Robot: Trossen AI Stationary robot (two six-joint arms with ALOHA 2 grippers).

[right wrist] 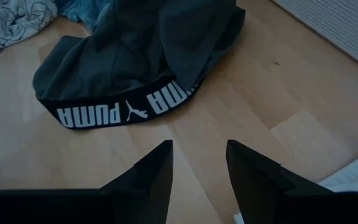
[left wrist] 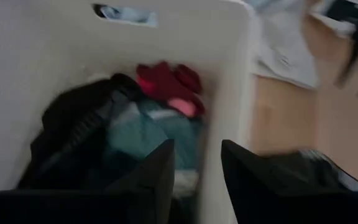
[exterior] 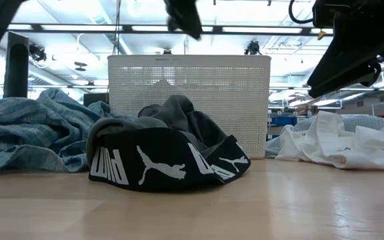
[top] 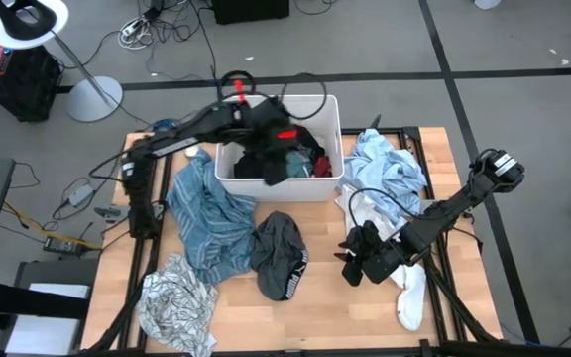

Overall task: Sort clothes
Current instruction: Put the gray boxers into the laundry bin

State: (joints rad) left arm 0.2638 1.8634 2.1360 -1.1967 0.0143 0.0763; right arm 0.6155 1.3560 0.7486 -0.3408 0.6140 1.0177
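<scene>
The white tub (top: 331,149) stands at the table's far middle, with black, red and teal clothes (left wrist: 160,106) inside. My left gripper (top: 274,167) is open and empty above the tub near its near wall; its own view (left wrist: 197,180) looks down into the tub. The grey Puma shorts (top: 281,253) with a black waistband (right wrist: 123,112) lie bunched on the table in front of the tub. My right gripper (top: 350,260) hovers open and empty just right of the shorts, above the table (right wrist: 199,162).
A blue striped shirt (top: 206,218) lies left of the shorts and a white-grey patterned top (top: 176,302) at the near left. A light-blue shirt (top: 390,164) and a white garment (top: 370,208) lie right of the tub. A white sock (top: 411,297) lies under the right arm.
</scene>
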